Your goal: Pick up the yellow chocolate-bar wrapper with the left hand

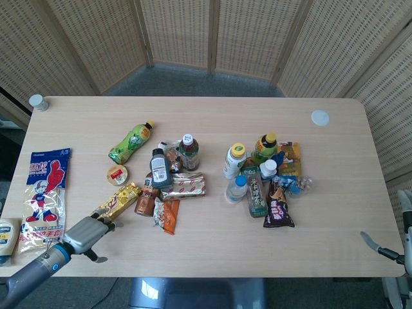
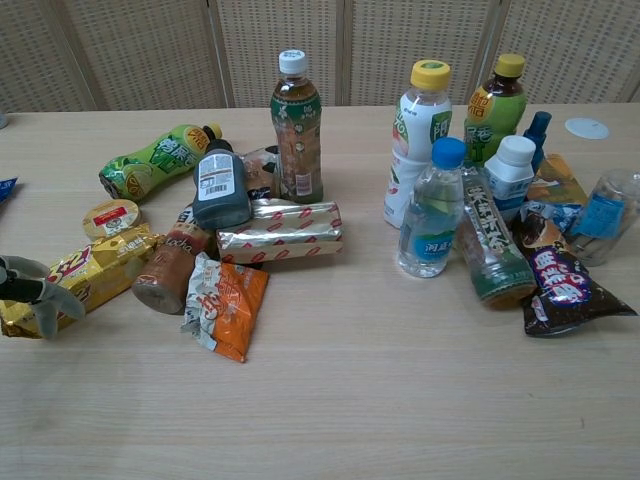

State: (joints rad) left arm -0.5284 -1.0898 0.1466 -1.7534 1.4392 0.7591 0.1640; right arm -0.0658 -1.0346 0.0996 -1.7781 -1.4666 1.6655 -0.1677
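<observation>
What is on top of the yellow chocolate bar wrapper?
The left hand lies over the near end of the yellow chocolate bar wrapper, fingers on it. That end is covered, but they do not grip it. The far end touches the brown bottle.

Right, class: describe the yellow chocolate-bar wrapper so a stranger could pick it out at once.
Start at the left-hand cluster of bottles and snacks on the wooden table. At its near-left edge, beside the lying brown bottle, lies the yellow chocolate-bar wrapper, where the left hand reaches. It alone is long, shiny gold with red lettering.
</observation>
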